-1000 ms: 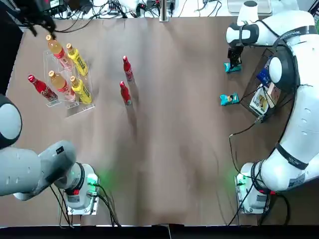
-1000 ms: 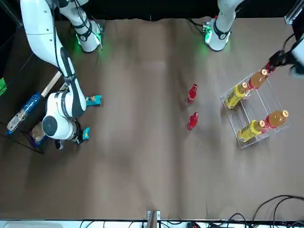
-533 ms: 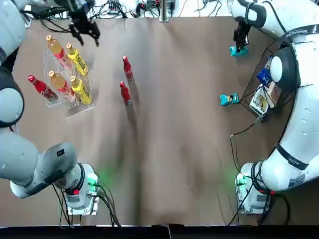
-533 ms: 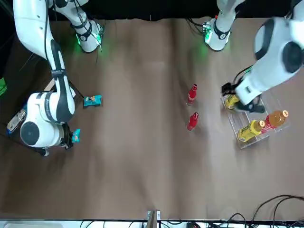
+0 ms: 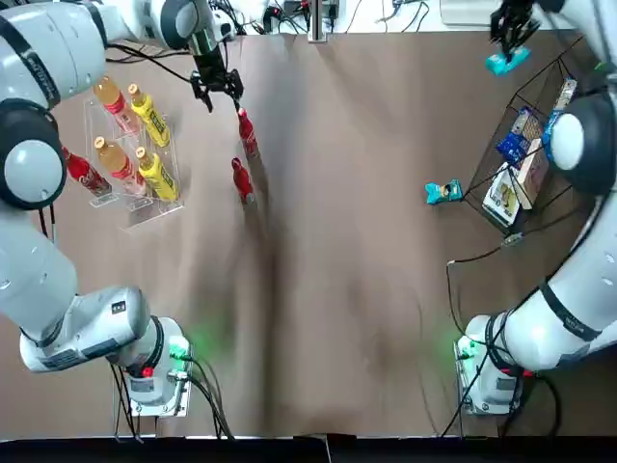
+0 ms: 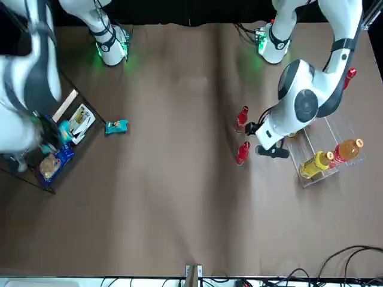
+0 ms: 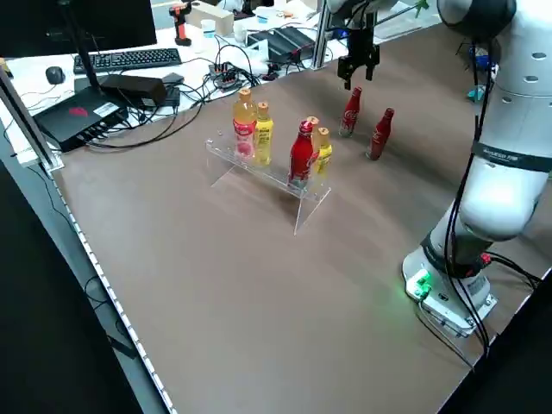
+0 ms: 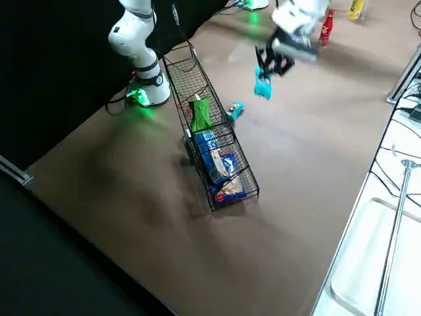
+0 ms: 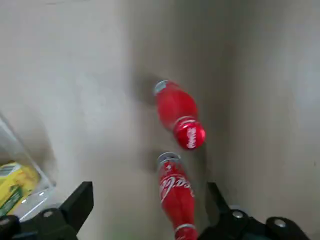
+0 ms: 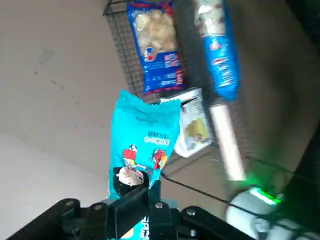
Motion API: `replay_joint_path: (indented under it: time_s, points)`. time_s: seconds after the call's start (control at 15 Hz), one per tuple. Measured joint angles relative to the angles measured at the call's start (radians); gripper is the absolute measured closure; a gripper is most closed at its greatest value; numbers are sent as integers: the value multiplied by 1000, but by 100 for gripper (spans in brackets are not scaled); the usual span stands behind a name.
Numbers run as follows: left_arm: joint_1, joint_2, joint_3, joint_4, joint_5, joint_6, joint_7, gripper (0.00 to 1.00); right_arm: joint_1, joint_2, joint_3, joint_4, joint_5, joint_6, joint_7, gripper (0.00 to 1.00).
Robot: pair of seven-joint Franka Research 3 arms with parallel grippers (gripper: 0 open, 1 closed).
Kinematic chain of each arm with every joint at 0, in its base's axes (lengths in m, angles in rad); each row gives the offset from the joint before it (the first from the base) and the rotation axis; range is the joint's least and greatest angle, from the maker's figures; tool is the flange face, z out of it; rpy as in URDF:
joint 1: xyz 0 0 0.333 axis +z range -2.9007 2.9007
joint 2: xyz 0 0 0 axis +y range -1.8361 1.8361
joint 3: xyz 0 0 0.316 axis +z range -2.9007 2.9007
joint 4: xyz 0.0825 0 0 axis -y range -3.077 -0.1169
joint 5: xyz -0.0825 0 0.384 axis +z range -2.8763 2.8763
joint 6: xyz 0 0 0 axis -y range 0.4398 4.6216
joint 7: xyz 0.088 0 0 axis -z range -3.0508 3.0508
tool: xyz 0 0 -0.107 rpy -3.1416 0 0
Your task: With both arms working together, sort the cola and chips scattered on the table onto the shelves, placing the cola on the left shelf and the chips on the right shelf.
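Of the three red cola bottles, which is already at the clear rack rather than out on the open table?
The cola bottle at the clear rack, beside a yellow bottle; the other two stand apart, nearer the table's middle.

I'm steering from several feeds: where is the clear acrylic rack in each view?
Top: clear rack, upper left.
Front: right side, partly behind the left arm.
Left side: upper middle.
Right side: only a bit, at the top edge near the right corner.
Left wrist: cut off at the left edge.
Right wrist: not in it.
Landmark in the first five: a loose red cola bottle.
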Motion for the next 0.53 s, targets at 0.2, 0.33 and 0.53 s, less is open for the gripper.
replay_joint_path:
  time_s: [0.2, 0.33, 0.53]
  points:
    - [-23, 46, 1, 0, 34, 53, -20, 4, -2, -112, -2, 2, -76, -117, -122, 96]
    - [-38, 70, 1, 1, 77, 75, -70, 7, -3, -150, -2, 1, -139, -185, -226, 96]
    - [-66, 99, 1, 3, 132, 107, -136, 11, -16, -175, -15, 1, -200, -210, -333, 96]
